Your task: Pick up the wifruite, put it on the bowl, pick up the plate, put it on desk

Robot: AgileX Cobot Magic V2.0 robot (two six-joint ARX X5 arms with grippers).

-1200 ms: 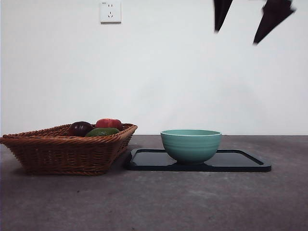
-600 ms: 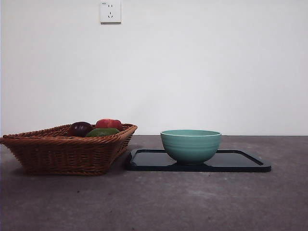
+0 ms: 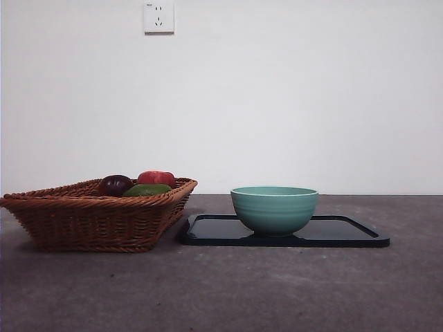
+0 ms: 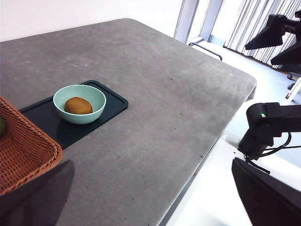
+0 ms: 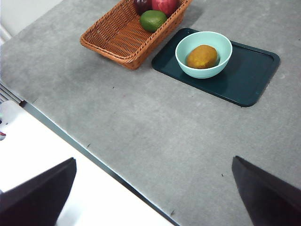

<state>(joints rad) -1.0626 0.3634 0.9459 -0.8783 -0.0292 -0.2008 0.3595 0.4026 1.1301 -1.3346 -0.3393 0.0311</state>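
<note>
Colours: wifruite point(image 5: 201, 56) dull orange-brown; bowl point(image 3: 274, 209) mint-teal, faint horizontal ridges; tray point(image 3: 349, 234) glossy black in front view, dark teal in right wrist view; basket point(image 3: 90, 218) brown woven wicker holding dark purple, red, green fruit; desk point(image 3: 228, 290) mottled grey-brown.

Both tools hang high, jaws spread wide

We see the wifruite point(image 5: 201, 56), brown-orange & oval, lying inside the mint bowl point(image 5: 221, 60). The bowl sits upright on the dark plate point(image 5: 251, 80), nr its middle, on the grey desk point(image 5: 155, 141).
</note>
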